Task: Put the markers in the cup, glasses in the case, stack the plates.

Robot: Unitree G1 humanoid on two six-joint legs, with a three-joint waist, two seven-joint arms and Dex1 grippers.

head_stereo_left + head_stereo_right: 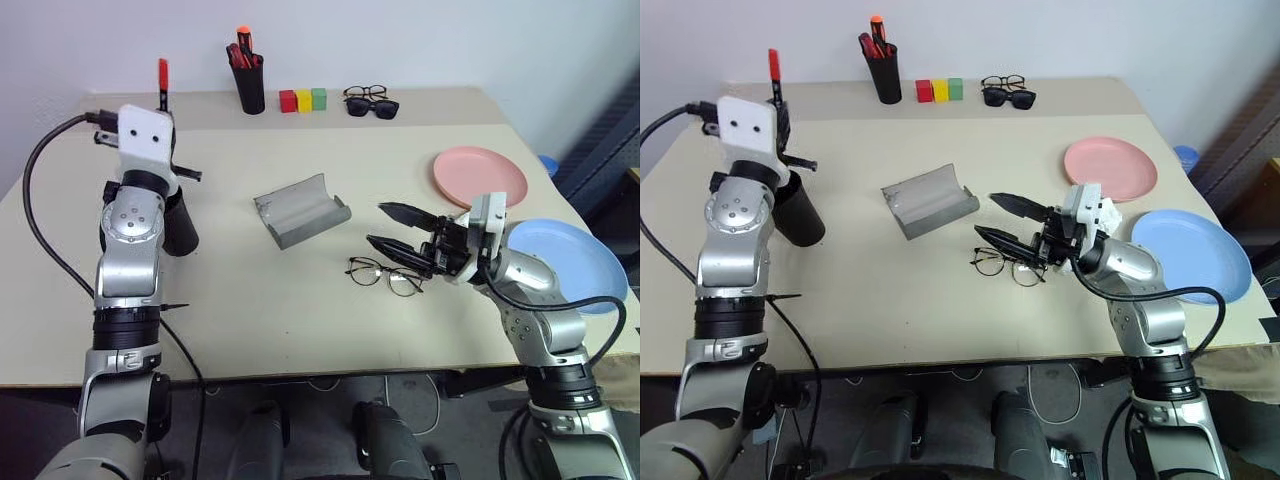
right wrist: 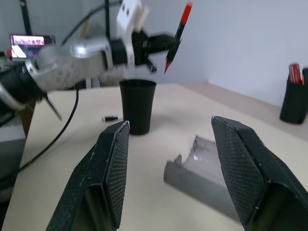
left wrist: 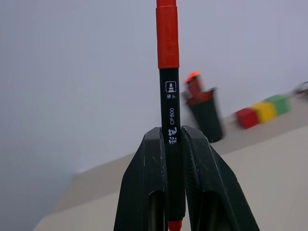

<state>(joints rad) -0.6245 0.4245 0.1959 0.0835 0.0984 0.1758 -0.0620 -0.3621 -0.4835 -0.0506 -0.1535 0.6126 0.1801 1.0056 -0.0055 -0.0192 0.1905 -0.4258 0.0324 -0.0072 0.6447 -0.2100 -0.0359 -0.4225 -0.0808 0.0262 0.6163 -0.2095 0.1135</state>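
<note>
Marker (image 3: 168,96) clamped in left tool (image 3: 173,149), above cup (image 2: 137,106).

Looks like a robot test lab/office setup. Plain beige table (image 1: 300,330) vs bare white wall (image 1: 420,40). Staged props along table's far edge by the wall: black pen pot (image 1: 250,88), red/yellow/green blocks (image 1: 303,99), 2 spare pairs of glasses (image 1: 371,101). Loose cables (image 1: 1060,395) on dark floor under table's near edge.
</note>
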